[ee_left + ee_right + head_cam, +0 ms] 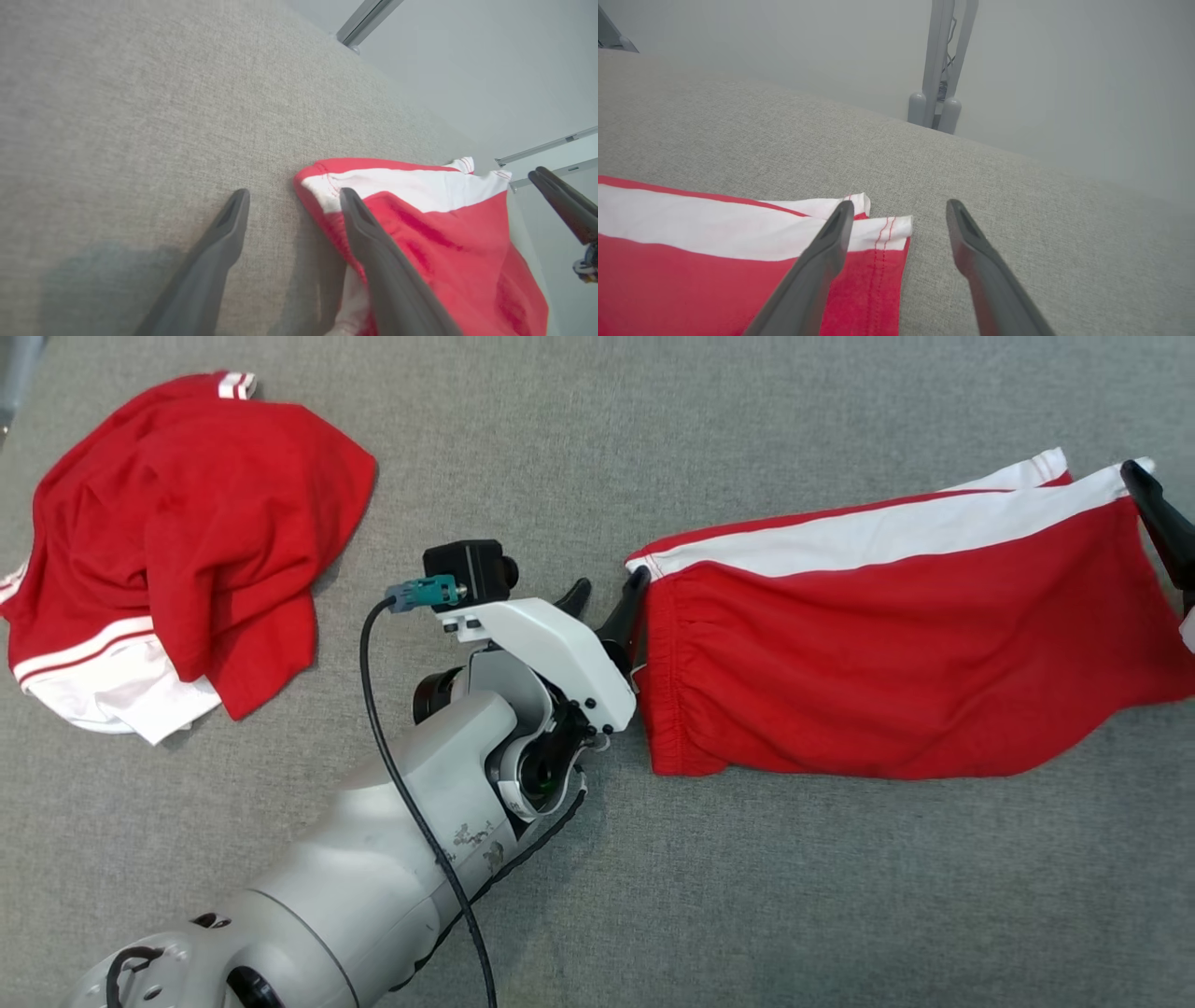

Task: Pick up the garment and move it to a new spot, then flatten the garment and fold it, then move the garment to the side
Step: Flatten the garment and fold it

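Garment (896,644): spread on grey surface (747,896); red shirt (177,532): crumpled, well apart

Work surface: grey woven fabric covering (794,896), matte, evenly lit, with soft shadows. Beyond its far edge: a plain pale grey backdrop (1064,70), floor or wall undetermined; a twin grey upright post with rounded feet (941,93); a slanted grey metal bar (366,18).
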Motion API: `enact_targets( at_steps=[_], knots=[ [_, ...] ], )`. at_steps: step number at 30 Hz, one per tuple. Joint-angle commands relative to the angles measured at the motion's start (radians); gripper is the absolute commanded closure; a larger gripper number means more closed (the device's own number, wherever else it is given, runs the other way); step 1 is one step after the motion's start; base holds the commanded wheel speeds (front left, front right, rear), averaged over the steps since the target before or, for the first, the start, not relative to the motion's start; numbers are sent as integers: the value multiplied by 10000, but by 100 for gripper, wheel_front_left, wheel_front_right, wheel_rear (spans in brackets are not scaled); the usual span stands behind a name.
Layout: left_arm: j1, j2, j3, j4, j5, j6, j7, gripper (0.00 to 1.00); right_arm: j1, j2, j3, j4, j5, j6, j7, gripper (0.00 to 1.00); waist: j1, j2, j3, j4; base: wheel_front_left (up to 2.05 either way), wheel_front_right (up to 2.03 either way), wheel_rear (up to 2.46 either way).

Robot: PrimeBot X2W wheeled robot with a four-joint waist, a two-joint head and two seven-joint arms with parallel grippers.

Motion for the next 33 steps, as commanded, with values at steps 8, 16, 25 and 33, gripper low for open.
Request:
enact_targets(
  at_steps=[8,16,25,33],
  knots=[
    [176,61,-57,1002,595,-244,-655,0,774,140,-1395,-13,-304,-3,-60,0,-1,0,-1262,-293,0,0,0],
    [1449,453,3327,398,4918,-364,-707,0,3326,697,-5635,-980,-2469,-3,-58,0,-1,0,-2610,-690,0,0,0],
    [5445,648,6400,-2856,9743,-195,-710,0,6814,2420,-9949,-2826,-5648,-3,-58,0,-1,0,-3786,-1078,0,0,0],
    [7899,211,8167,-4292,12046,-826,-711,0,8822,3859,-11633,-3486,-6708,-3,-58,0,-1,0,-4283,-1200,0,0,0]
  ],
)
